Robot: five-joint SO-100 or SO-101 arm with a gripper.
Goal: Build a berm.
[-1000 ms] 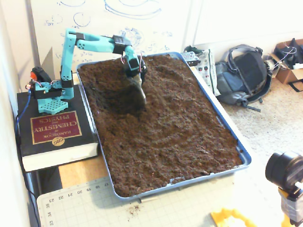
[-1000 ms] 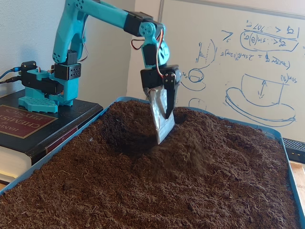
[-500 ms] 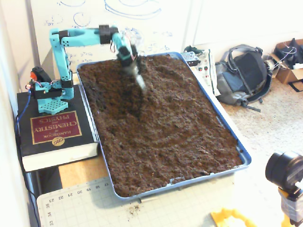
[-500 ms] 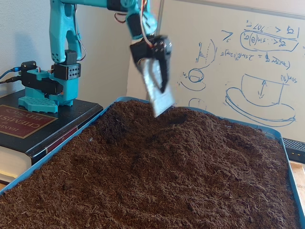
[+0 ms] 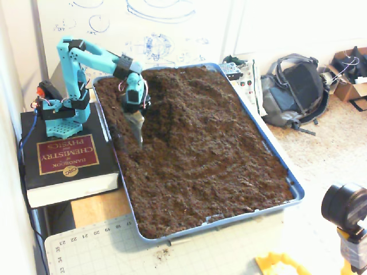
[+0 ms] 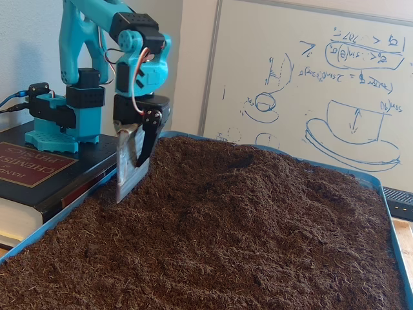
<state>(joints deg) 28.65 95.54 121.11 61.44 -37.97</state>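
A blue tray [image 5: 295, 189] [image 6: 58, 216] is filled with dark brown soil. The soil rises into a low rounded berm [image 5: 180, 94] [image 6: 258, 171] at the back middle. My teal arm's gripper [image 5: 139, 123] [image 6: 139, 158] points downward at the tray's left edge in both fixed views. Its black fingers are shut, and a flat metal blade [image 5: 138, 134] [image 6: 126, 175] lies along them. The blade's tip sits at the soil surface beside the tray wall, left of the berm.
The arm's base stands on a thick black book [image 5: 63, 166] [image 6: 26, 174] left of the tray. A whiteboard [image 6: 322, 84] stands behind. A backpack [image 5: 295, 91] lies right of the tray, a cutting mat [image 5: 86, 249] in front, and a camera [image 5: 344, 209] at the front right.
The gripper lifted out of a hollow in the back middle of the soil, swung left and came down at the tray's left edge. Loose soil has filled in that hollow.
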